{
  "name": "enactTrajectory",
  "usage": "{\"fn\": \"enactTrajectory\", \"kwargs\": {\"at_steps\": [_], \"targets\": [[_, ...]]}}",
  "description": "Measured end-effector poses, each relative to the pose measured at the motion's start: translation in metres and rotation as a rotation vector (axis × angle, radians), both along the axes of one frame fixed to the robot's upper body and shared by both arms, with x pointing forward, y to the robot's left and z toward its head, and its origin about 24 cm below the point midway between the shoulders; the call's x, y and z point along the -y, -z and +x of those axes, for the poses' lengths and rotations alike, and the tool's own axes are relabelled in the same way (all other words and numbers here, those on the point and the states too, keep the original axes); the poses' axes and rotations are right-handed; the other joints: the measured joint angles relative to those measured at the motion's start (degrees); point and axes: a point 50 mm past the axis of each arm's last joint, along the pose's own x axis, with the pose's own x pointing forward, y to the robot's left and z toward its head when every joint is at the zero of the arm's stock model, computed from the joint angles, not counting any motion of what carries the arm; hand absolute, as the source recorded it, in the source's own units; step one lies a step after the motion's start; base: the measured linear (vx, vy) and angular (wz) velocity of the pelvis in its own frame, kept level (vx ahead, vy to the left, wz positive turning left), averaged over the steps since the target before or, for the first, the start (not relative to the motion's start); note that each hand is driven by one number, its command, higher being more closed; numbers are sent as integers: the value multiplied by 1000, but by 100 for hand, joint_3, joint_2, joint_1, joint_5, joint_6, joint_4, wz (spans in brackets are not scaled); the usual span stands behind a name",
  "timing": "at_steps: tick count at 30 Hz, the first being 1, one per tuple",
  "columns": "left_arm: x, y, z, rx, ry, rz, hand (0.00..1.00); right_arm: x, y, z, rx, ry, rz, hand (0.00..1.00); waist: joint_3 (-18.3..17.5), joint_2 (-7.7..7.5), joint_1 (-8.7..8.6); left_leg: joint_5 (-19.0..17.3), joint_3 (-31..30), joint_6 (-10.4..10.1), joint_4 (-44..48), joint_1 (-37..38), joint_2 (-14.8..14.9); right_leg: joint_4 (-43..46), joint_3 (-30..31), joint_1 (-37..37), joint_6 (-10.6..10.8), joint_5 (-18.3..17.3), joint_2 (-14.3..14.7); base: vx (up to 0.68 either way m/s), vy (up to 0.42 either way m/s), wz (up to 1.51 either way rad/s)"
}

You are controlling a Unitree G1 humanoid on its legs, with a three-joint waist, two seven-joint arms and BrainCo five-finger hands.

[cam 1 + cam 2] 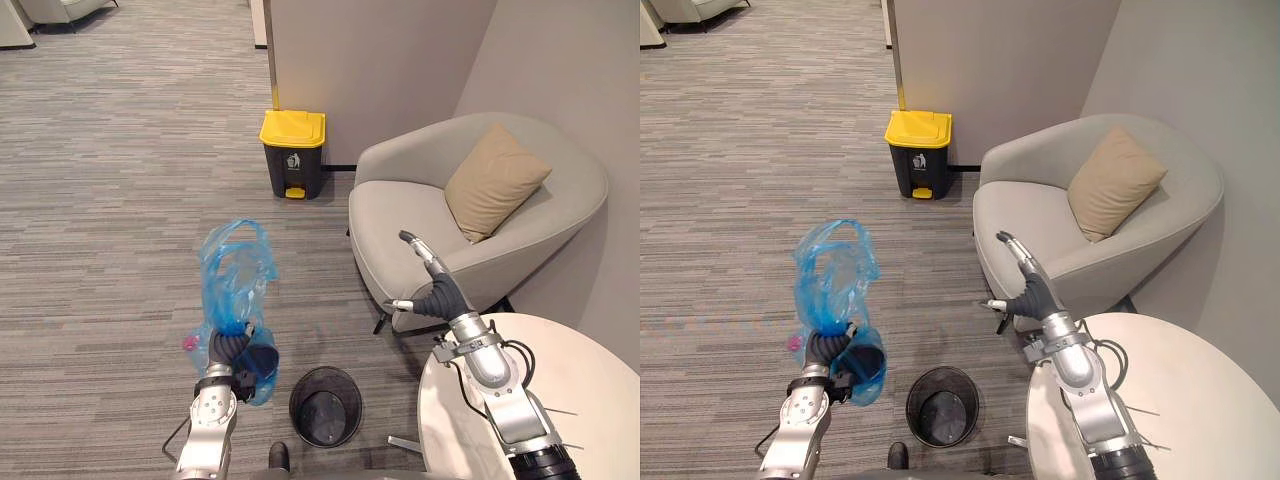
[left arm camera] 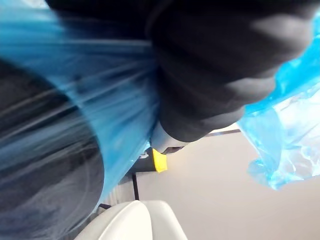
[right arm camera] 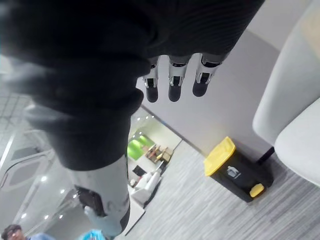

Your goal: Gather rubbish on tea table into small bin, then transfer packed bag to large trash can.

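Blue plastic bag: held off the grey carpet floor by the left hand. The left wrist view shows the plastic pleated and drawn in tight under the hand's dark cover, so the hand is closed on the gathered film. The loose, crumpled part of the bag stands up past the hand, and a dark mass shows through the plastic just beside it.

Small bin: black mesh, round, upright on the carpet, near the bag and between the two arms. What lies inside cannot be made out.

Large trash can: dark body, yellow lid closed, standing on the carpet against the wall, well apart from the bag and the small bin.

Right hand: raised beyond the rim of the round white table, fingers straight and spread from the thumb, holding nothing. It points toward the grey armchair, which carries a tan cushion against its backrest.
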Motion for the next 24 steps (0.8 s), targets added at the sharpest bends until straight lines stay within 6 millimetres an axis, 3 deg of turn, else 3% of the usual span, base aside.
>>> {"fn": "enactTrajectory", "kwargs": {"at_steps": [4,6,10,13,17,24], "targets": [[-10,9,-9,-48,-34,11,100,10,26,-9,-110,78,71,0,12,23,-71,-13,-8,-13,0,-7,7,-24,-6,12,1,-1,-9,0,0,1],[-14,24,-18,-120,-55,2,100,18,64,-15,-275,163,150,0,29,58,-130,-32,-21,-31,0,-21,9,-51,-15,17,2,0,-11,0,0,0],[-14,45,-30,-230,-39,-23,100,30,111,-34,-498,267,218,0,72,151,-138,-58,-20,-43,0,-33,18,-75,-14,16,15,-10,-11,0,0,0],[-14,57,-39,-297,-33,-40,100,31,133,-45,-604,300,242,0,71,189,-134,-84,-20,-74,0,-34,28,-73,-16,15,-7,-38,-7,0,0,0],[-13,70,-50,-372,-31,-57,100,29,147,-55,-677,337,287,0,66,208,-132,-97,-19,-79,25,-33,30,-50,-19,13,-13,-88,-4,0,0,0],[-12,79,-60,-426,-37,-65,100,31,155,-59,-699,398,355,0,56,257,-125,-106,-10,-84,35,13,24,32,-4,9,-25,-158,18,17,-8,-2]]}}
